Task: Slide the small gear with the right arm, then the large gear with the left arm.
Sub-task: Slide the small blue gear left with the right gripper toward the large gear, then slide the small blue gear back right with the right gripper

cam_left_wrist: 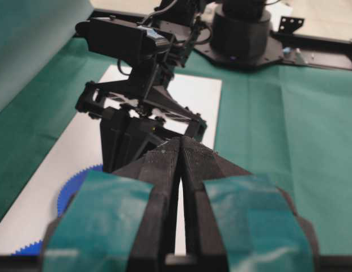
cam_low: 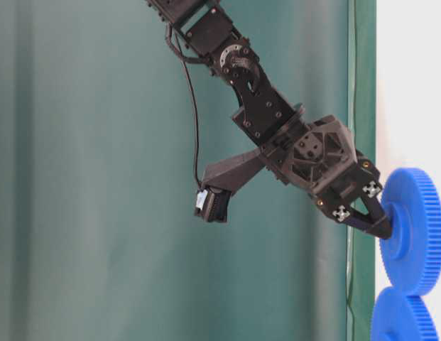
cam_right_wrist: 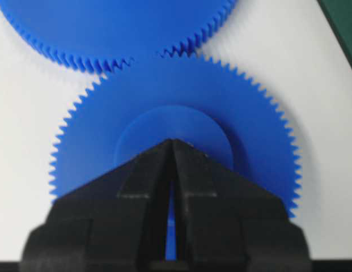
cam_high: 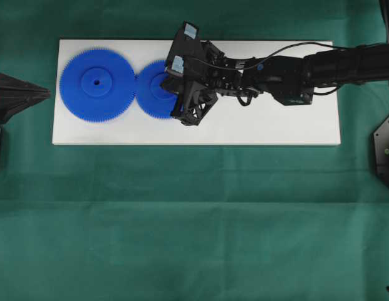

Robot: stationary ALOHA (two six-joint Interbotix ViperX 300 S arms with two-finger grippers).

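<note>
The small gear (cam_high: 149,94) lies on the white board (cam_high: 275,125), its teeth meeting those of the large gear (cam_high: 97,84) to its left. My right gripper (cam_high: 164,84) is shut, and its pointed tip rests on the small gear's raised hub. In the right wrist view the shut right gripper (cam_right_wrist: 173,141) covers the hub's middle on the small gear (cam_right_wrist: 102,130), with the large gear (cam_right_wrist: 119,28) beyond. From table level, the right gripper (cam_low: 383,229) touches the small gear (cam_low: 419,227). My left gripper (cam_high: 32,94) is shut and off the board's left end; the left gripper (cam_left_wrist: 180,143) points at the large gear (cam_left_wrist: 73,192).
Green cloth (cam_high: 194,238) covers the table around the board. A black fixture (cam_high: 385,150) sits at the right edge. The right arm (cam_high: 319,69) stretches across the board's right half. The board's front strip (cam_high: 244,128) is bare.
</note>
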